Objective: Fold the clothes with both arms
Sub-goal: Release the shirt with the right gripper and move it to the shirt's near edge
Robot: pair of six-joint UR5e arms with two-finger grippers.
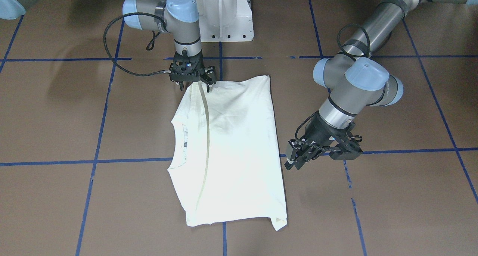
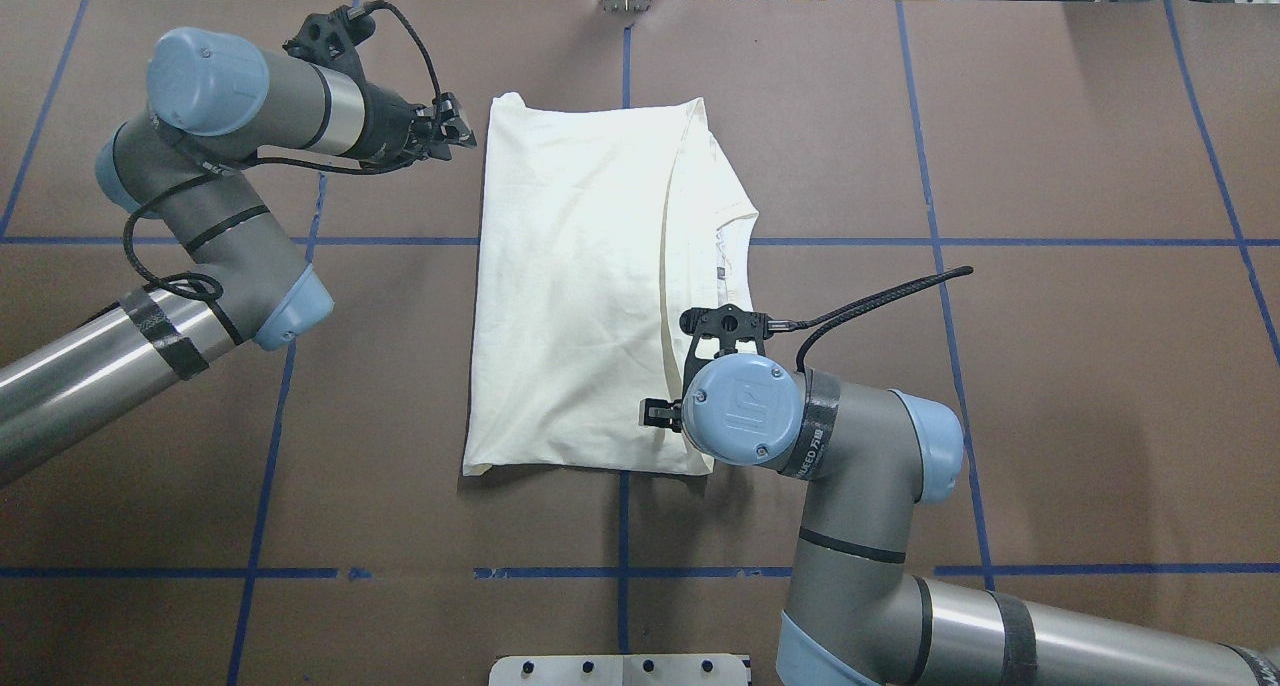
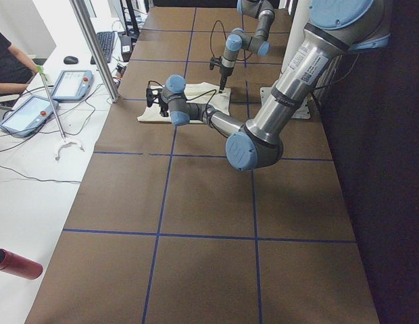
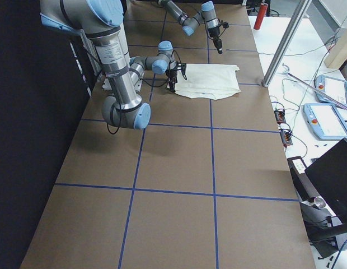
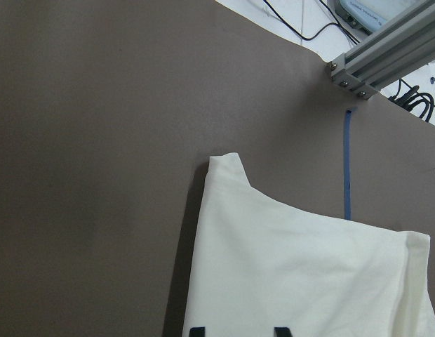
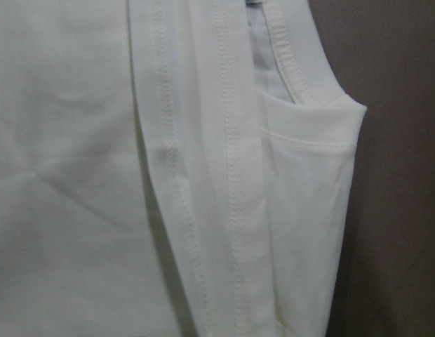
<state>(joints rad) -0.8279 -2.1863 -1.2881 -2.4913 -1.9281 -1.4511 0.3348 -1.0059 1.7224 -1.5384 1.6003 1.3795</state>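
The cream shirt lies folded lengthwise on the brown table, plain side up, with its neckline at one long edge. The print is hidden. In the overhead view the shirt lies at the table's middle. My left gripper is open and empty, just off the shirt's far corner; the overhead view shows it beside that corner. The left wrist view shows the corner ahead of its parted fingertips. My right gripper points down at the shirt's near corner, fingers spread, holding nothing. The right wrist view shows folded layers close up.
The white pedestal base stands behind the shirt on the robot's side. An aluminium post rises at the table's far edge. Blue tape lines cross the brown surface. Tablets and cables lie on the operators' bench.
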